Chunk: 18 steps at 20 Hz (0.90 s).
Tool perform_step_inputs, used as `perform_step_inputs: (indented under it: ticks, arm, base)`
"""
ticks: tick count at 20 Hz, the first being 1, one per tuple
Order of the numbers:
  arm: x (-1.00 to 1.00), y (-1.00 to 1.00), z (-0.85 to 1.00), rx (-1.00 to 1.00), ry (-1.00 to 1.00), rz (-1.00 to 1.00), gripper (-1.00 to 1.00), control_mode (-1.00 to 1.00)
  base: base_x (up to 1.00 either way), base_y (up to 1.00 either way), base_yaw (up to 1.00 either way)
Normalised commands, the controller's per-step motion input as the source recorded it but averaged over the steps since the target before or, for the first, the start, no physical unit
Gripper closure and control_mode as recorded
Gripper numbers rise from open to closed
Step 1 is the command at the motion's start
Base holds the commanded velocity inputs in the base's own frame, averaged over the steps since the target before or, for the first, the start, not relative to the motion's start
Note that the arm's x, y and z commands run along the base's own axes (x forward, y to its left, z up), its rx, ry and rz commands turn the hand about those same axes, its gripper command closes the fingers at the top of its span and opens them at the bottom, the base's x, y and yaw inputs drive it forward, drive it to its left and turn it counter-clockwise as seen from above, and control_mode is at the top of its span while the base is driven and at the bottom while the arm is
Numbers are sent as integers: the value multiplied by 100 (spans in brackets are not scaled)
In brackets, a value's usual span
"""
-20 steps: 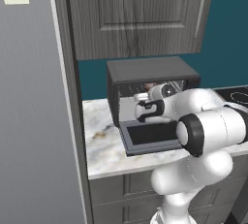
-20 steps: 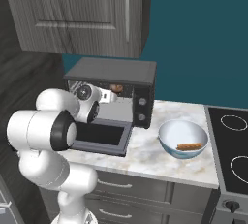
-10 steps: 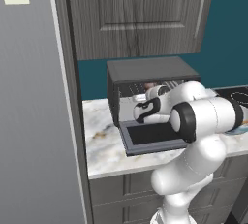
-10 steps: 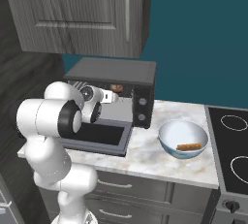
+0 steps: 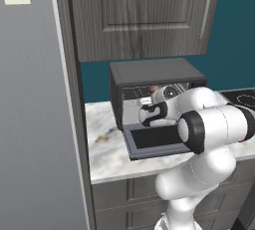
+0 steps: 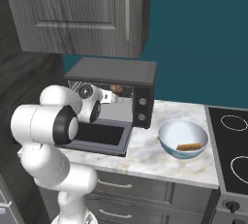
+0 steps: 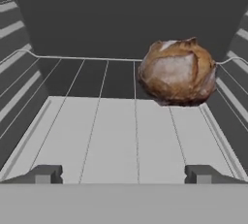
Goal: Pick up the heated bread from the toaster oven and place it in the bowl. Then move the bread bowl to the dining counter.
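- Hardly anything has shifted over the last second: your claw (image 7: 123, 173) is still at the mouth of the toaster oven (image 6: 116, 70), the elbow has only swayed a little, and the bread and bowl lie where they did.
- Well to the claw's left, in the left base view, a tall grey panel (image 5: 30, 124) stands against the end of the marble worktop (image 6: 145, 155).
- Below and behind the claw, the oven's door (image 6: 99, 136) hangs dropped open, level over the worktop edge.
- Your claw's two fingers stand wide apart with nothing between them; the tips sit low over the front of the wire rack (image 7: 92, 80).
- Ahead of the claw and off to its right, the heated bread (image 7: 177, 72) sits on the rack towards the back of the oven. You see it as a round, brown, crusty lump, clear of both fingertips.
- Well to the claw's right, outside the oven, the bowl (image 6: 167, 131) rests on the worktop just beside the oven's knob side.
- Inside that bowl lies a small elongated orange-brown piece (image 6: 189, 146).
- Farthest to the claw's right is a black cooktop (image 6: 232, 145), next to the bowl.
- Above the claw, over the oven, hangs a dark wood wall cupboard (image 6: 87, 14).
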Motion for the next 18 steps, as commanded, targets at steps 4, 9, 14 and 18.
perform_step_inputs:
  ticks: [4, 9, 14, 18]
  arm:
    - [-62, -14, -35, -2, 15, 0, -100, -100]
    - [-88, -28, -30, -1, 21, 0, -100, -100]
    - [-100, -43, -44, -6, 28, -1, -100, -100]
    - [-100, -58, -45, -5, 28, -1, -100, -100]
  base:
    - [0, 0, 0]
    - [0, 0, 0]
    - [0, 0, 0]
    - [0, 0, 0]
